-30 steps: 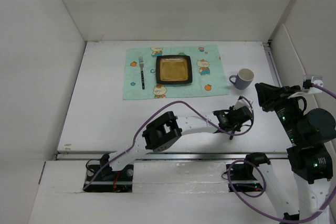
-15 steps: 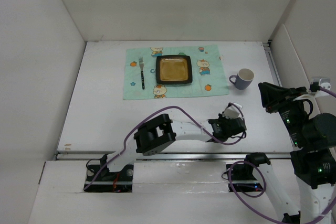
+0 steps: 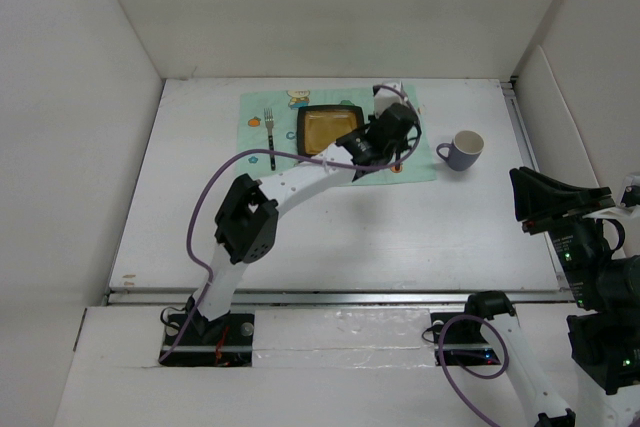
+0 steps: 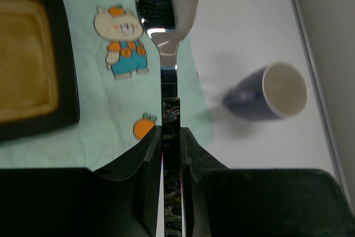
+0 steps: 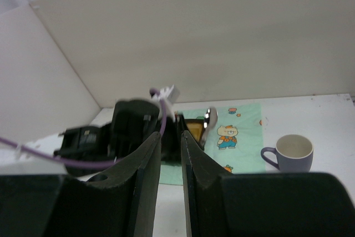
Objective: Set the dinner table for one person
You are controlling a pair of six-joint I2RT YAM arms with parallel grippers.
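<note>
My left gripper [image 4: 171, 136] is shut on the dark handle of a steel spoon [image 4: 166, 9], whose bowl points away from me. In the top view that gripper [image 3: 398, 121] hangs over the right part of the mint-green placemat [image 3: 262, 175], just right of the black square plate [image 3: 330, 133]. The placemat lies on the white dinner table [image 3: 200, 232]. A fork [image 3: 269, 137] lies left of the plate. My right gripper [image 5: 171, 137] is open by a narrow gap with nothing in it. It is raised at the table's right side [image 3: 522, 193], facing the spoon [image 5: 209, 119].
A purple-grey mug [image 3: 463, 150] with a white inside stands on the table right of the placemat, close to the spoon's side [image 4: 276, 92]. White walls enclose the table at the back and both sides. A metal rail [image 3: 330, 297] runs along the near edge.
The left gripper closed on the spoon near the front right of the table, then swung far and left over the placemat. The right arm drew back to the right.
</note>
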